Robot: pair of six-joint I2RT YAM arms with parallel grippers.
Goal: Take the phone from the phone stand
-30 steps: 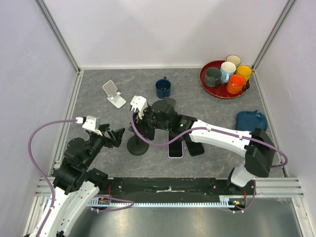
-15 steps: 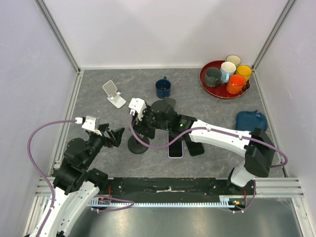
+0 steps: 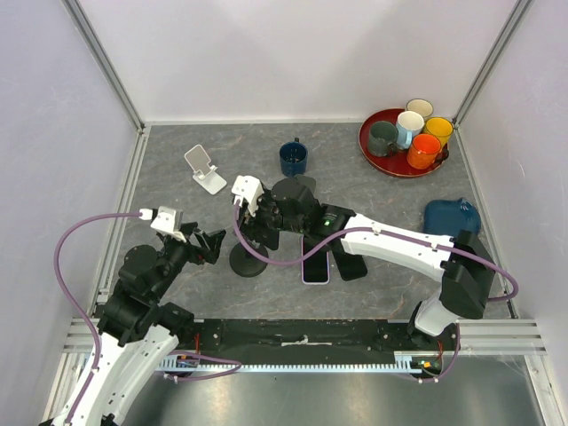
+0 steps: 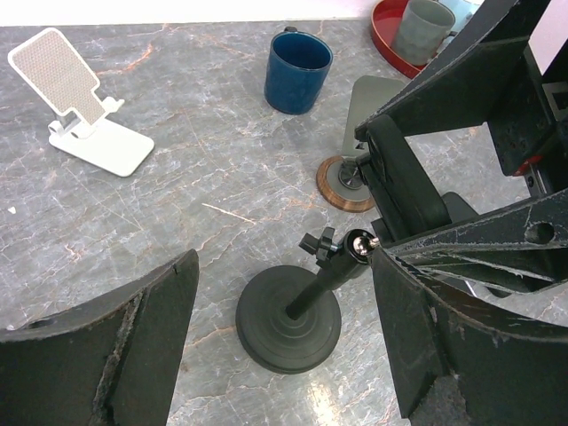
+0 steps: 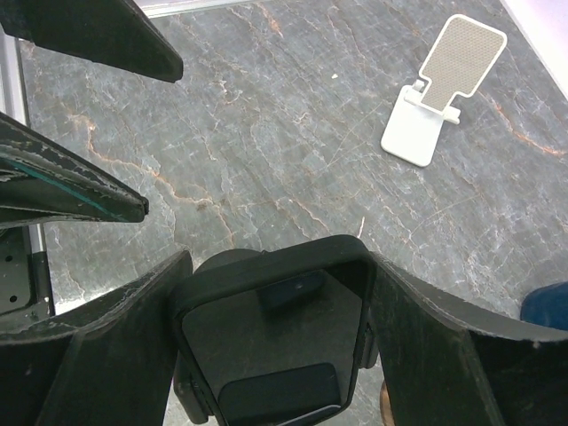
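Over the last second the right claw (image 5: 275,259) had stayed almost still at the head of the phone stand (image 4: 288,318). It stood wide with one finger along each side of the stand's head, but whether the fingers pressed it could not be determined. The left claw (image 4: 284,257) hung wide open and empty just left of the stand's round base on the tabletop (image 4: 177,177). No phone was in the stand; the phones lay on the tabletop.

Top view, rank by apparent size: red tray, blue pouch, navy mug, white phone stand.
red tray
blue pouch
white phone stand
navy mug
The last two look close, so their order is unsure.
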